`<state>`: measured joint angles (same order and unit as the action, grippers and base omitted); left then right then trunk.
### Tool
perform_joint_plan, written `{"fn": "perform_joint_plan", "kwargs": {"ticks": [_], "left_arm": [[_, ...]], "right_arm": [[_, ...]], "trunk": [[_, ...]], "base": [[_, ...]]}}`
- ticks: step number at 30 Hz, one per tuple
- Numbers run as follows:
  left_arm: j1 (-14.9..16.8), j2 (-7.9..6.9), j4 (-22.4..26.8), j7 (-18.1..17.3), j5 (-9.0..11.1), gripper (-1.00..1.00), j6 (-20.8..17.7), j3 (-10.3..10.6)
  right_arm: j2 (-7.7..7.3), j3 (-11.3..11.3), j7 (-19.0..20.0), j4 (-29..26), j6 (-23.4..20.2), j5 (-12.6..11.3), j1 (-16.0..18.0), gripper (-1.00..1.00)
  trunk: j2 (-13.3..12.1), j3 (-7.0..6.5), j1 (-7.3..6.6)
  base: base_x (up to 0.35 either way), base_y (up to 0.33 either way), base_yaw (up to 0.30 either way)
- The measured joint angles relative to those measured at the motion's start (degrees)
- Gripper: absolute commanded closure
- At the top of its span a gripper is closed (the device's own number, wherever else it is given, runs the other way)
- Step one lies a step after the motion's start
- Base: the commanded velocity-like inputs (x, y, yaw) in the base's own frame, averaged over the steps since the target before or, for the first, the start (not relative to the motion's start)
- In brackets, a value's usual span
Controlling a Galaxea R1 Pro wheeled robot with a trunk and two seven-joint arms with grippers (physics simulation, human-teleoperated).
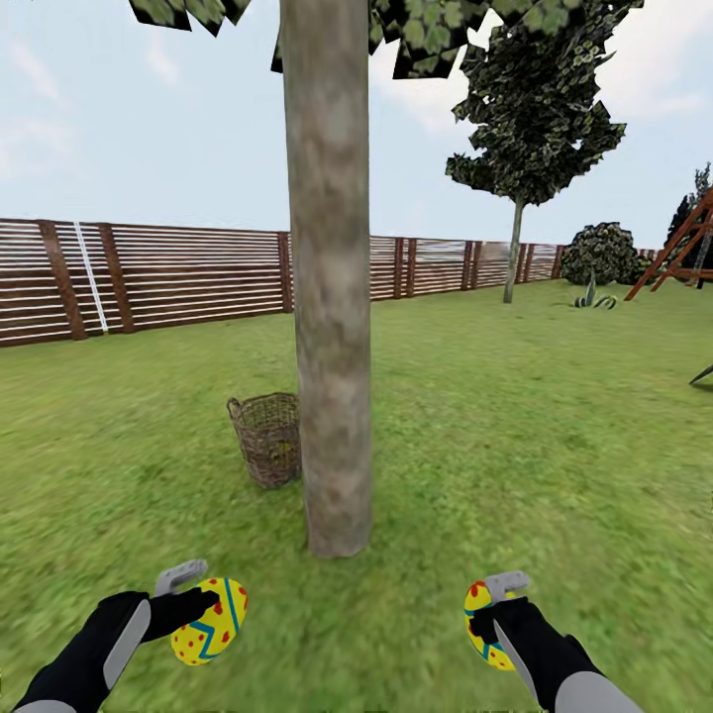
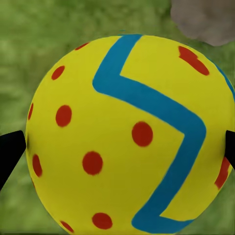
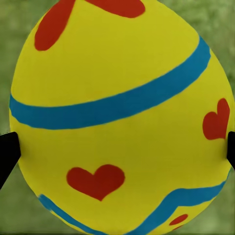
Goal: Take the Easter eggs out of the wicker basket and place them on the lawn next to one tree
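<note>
Zigzag egg [image 1: 210,621] clamped in left gripper [image 1: 203,604], held above lawn [image 1: 495,446]; heart-and-band egg [image 1: 485,624] clamped in right gripper [image 1: 492,612]; tree [image 1: 330,297] trunk ahead, between both grippers; wicker basket [image 1: 265,438] beyond left gripper, just beside trunk. Judgement: two eggs out, neither set down; third egg unseen, basket interior unclear; placing and third retrieval remain.

Yellow egg [image 2: 129,137] with red dots and a blue zigzag sits close to the lens, clamped between two black fingertips [image 2: 10,154] touching its opposite sides. Blurred green lawn [image 2: 29,39] lies behind it. A grey-brown patch of tree trunk [image 2: 205,19] shows at one corner.
</note>
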<state>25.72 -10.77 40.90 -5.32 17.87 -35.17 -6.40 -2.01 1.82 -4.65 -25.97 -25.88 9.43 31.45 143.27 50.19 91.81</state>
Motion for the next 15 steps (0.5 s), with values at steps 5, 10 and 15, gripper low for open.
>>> {"fn": "perform_joint_plan", "kwargs": {"ticks": [5, 10, 15], "left_arm": [[0.0, 0.03, 0.0, 0.0, 0.0, 1.0, 0.0, 0.0], [0.0, 0.03, -0.1, 0.0, 0.0, 1.0, 0.0, 0.0], [0.0, 0.24, -0.1, -0.1, 0.0, 1.0, 0.0, 0.1]], "right_arm": [[0.01, 0.0, 0.0, 0.0, 0.0, 0.1, 0.0, 1.0], [0.07, 0.0, 0.0, 0.0, 0.0, 0.1, 0.0, 1.0], [0.07, 0.0, 0.0, 0.0, 0.0, 0.1, 0.0, 1.0]], "trunk": [[0.1, 1.11, 0.13], [0.1, 2.22, 0.26], [0.2, 3.33, 0.39]], "base": [[0.0, 0.0, 0.0], [0.0, 0.0, 0.0], [0.0, 0.0, 0.0]]}}
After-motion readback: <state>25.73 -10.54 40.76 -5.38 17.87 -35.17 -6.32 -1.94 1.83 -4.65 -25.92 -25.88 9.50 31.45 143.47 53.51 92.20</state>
